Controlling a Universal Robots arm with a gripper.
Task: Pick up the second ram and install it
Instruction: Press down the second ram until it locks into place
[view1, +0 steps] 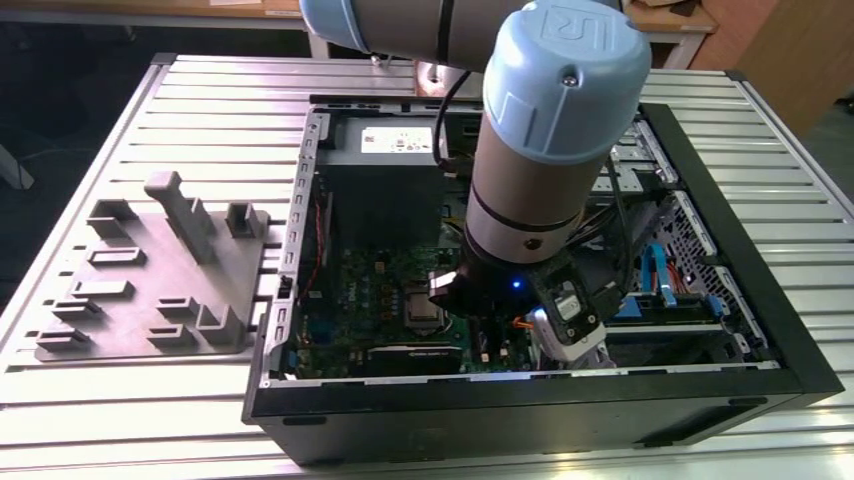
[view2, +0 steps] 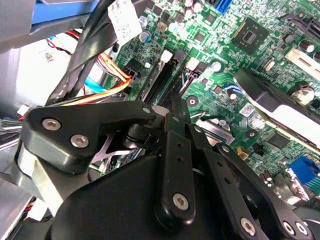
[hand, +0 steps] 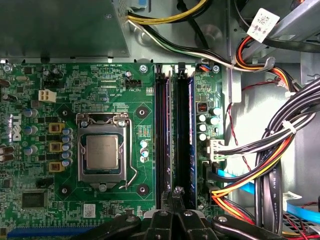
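Plainly, the claw (hand: 175, 192) is lowered inside the open computer case (view1: 747, 230), its tips drawn together right over the long black slots (hand: 163, 130) of the green circuit board (hand: 75, 80). Whether anything is pinched between the tips cannot be told. A thin upright edge with a bluish sheen is seen standing in the slot row just beside the tips, and this is judged to be the memory stick (hand: 188, 130), though it cannot be separated with certainty from the slot rails around it.

Such a stick is judged to be very light, stiff and flat, but easily damaged: the chips and the contact edge are best left untouched. It should be held by its two flat faces near the middle of the upper edge, so that it is kept upright and pressed down evenly.

Room around the slots is tight. Bundled cables (hand: 260, 165) in black, orange, yellow and blue are crowded close beside the slot row, and small white connectors lie between them and it. The processor socket (hand: 102, 152) sits on the other side, well clear. In the exterior view much of the case's inside is covered by the arm (view1: 561, 130). On the exterior view's left, a grey tray (view1: 147, 290) rests on the ribbed worktop (view1: 200, 90), apart from the case.
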